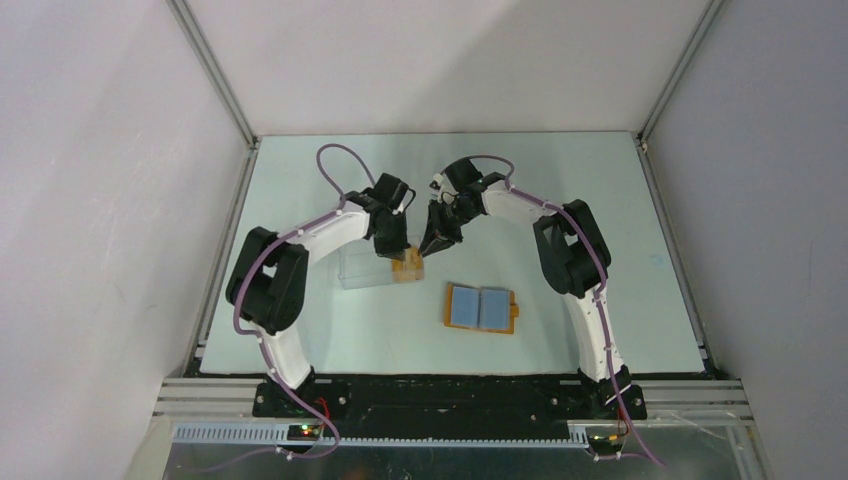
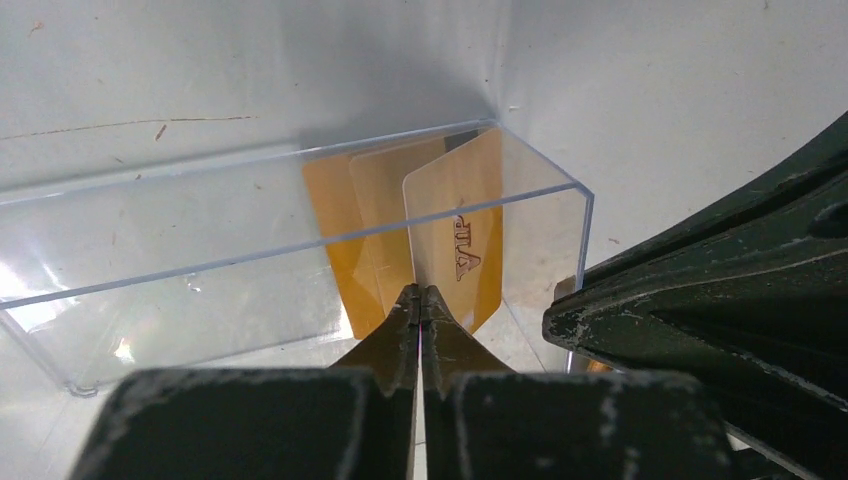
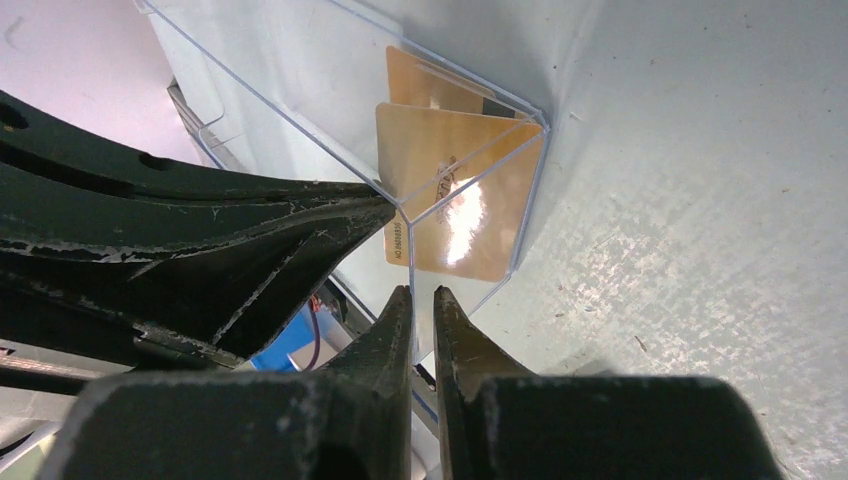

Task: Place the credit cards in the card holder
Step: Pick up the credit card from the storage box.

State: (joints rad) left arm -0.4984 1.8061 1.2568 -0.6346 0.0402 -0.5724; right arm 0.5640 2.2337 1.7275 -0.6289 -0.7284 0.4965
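The left gripper [image 2: 420, 300] is pressed together at the lower edge of the front one of the credit cards [image 2: 460, 230], which stand upright in the clear case [image 2: 200, 210]; I cannot tell whether it grips. They look light, stiff and slick, best pinched by an edge. The right gripper [image 3: 415, 310] nips the case wall, and the card holder [image 1: 480, 307] lies open nearby.

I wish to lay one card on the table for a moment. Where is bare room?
Free: the table between the left arm's base and the card holder; also the far strip behind both arms. Crowded: around the clear case, where the left gripper and right gripper meet.
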